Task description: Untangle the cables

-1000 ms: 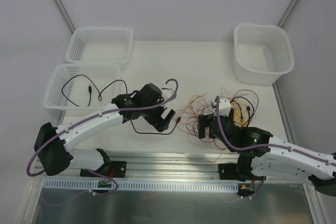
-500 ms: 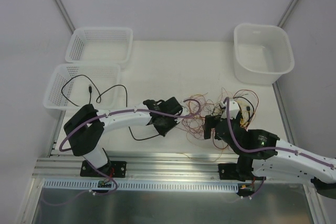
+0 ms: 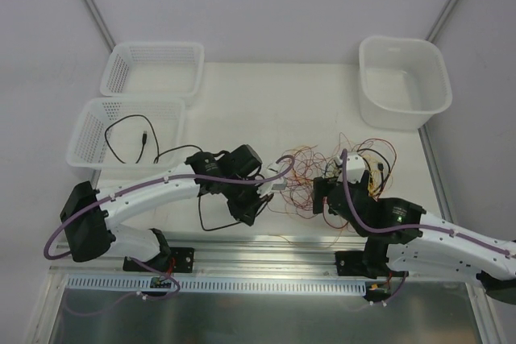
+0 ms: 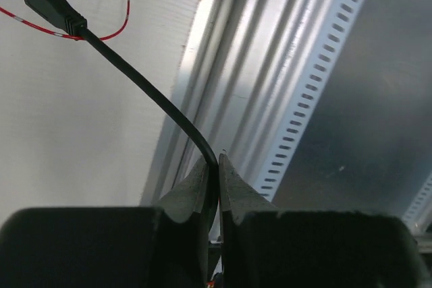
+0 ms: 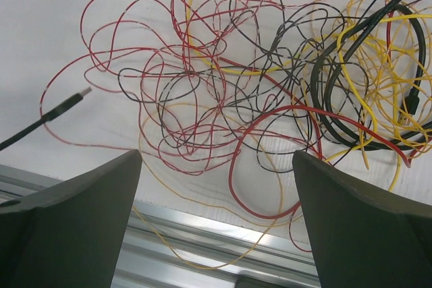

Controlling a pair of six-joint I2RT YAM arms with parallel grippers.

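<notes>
The cables (image 3: 305, 180) lie as a tangle of thin red, yellow-orange and black wires on the white table, in front of my right arm; in the right wrist view the cables (image 5: 223, 92) spread across the top. My right gripper (image 5: 216, 156) hangs open above the tangle's near edge, holding nothing. A thicker black cable (image 3: 127, 136) runs out of the near basket to my left gripper (image 3: 258, 204). That gripper (image 4: 218, 160) is shut on the black cable (image 4: 145, 85), whose plug (image 4: 47, 5) sticks out beyond the fingers.
Two white mesh baskets stand at the left, one far (image 3: 153, 70) and one near (image 3: 89, 130). A white tub (image 3: 403, 82) sits at the back right. An aluminium rail (image 3: 266, 251) runs along the table's near edge, and one yellow wire droops over it.
My left gripper has shut on the black cable and drawn back from the tangle toward the near edge. The cable's loop in the basket has shifted. The right gripper stays open.
</notes>
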